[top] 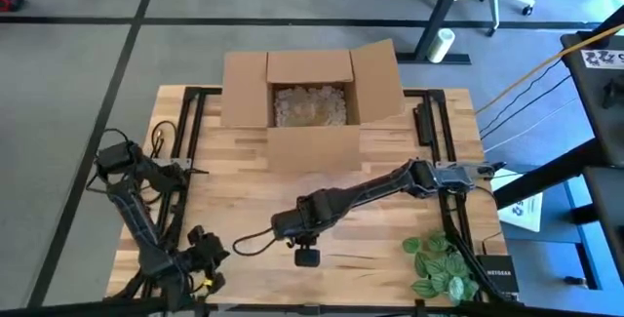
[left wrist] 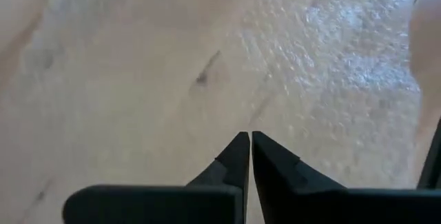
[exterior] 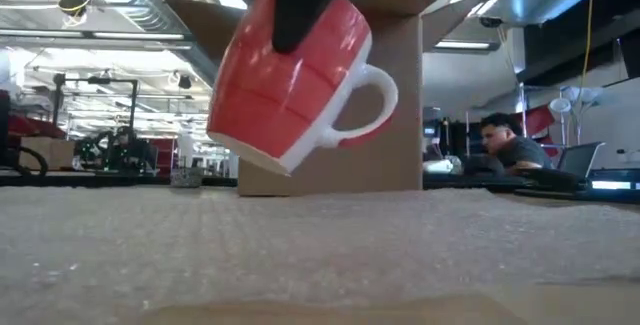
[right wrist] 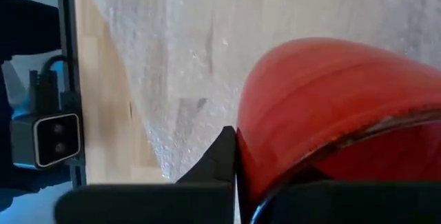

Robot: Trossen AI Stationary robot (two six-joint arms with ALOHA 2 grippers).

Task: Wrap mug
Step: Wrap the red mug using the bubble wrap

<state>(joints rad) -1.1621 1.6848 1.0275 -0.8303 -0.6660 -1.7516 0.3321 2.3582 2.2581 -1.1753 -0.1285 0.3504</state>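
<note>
Currently, the left gripper [left wrist: 247,141] is parked clenched and empty beside the bubble wrap [exterior: 320,255]. Rightward, the red mug [exterior: 290,75] is gripped at its rim by the right gripper [right wrist: 238,155], tilted above the sheet; lowering should be centred and gentle.

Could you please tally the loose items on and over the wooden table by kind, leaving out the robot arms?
Red ceramic mug with white handle, held tilted above the wrap by the right gripper: 1
Open brown cardboard box with filler inside: 1
Clear bubble wrap sheet spread on the table: 1
Green leafy sprig: 1
Total: 4
</note>
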